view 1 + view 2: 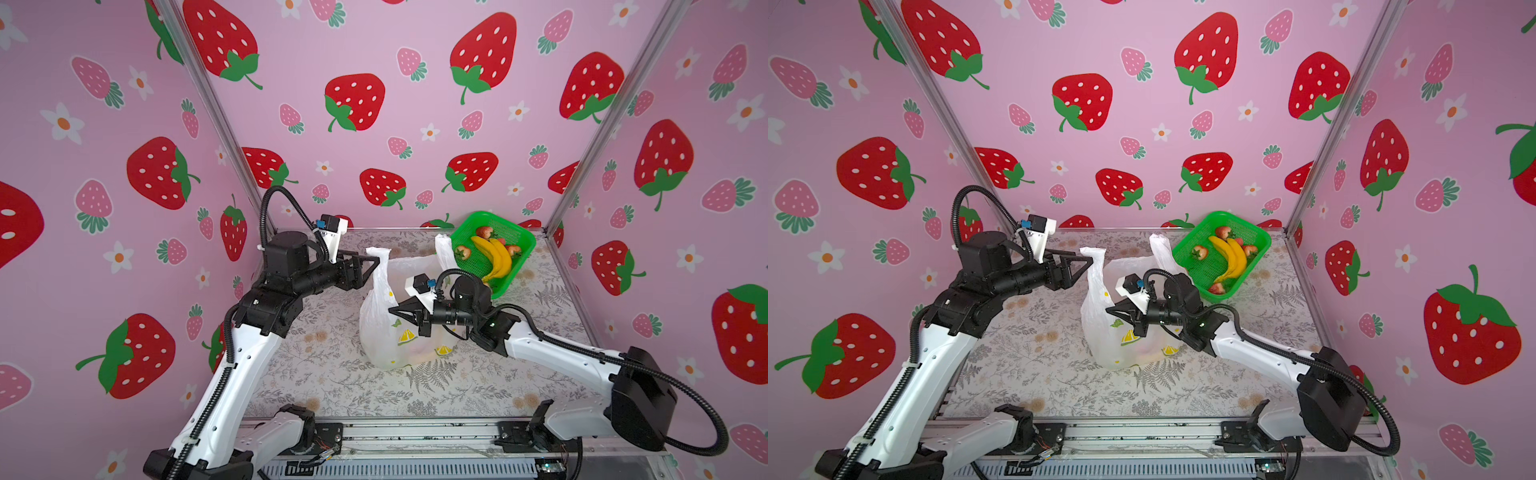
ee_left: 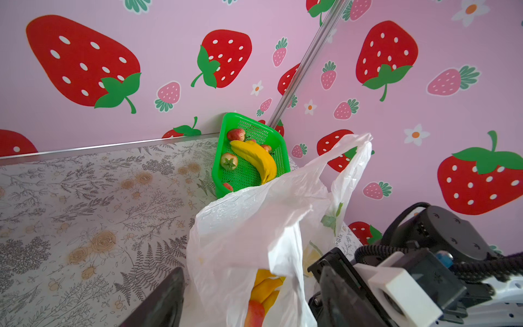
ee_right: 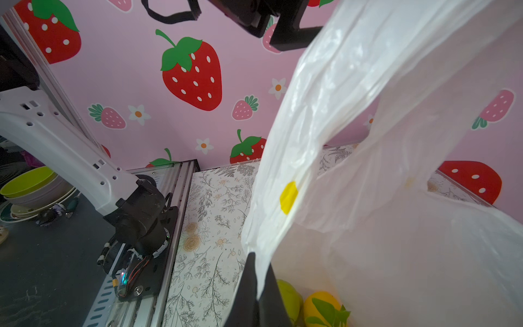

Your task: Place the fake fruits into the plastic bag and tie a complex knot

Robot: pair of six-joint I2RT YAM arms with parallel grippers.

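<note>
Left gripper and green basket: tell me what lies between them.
In both top views, the plastic bag's two raised handles stand between the left gripper and the green basket.

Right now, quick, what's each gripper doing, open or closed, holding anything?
Left gripper: open, beside the bag's raised handle, holding nothing.
Right gripper: shut on the plastic bag.

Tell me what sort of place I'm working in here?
Most likely a staged robot test cell, not a real kitchen: pink strawberry-print walls on aluminium framing box in a floral-papered table, two arms are bolted to a front rail, and the props are a green basket and plastic bag.
</note>
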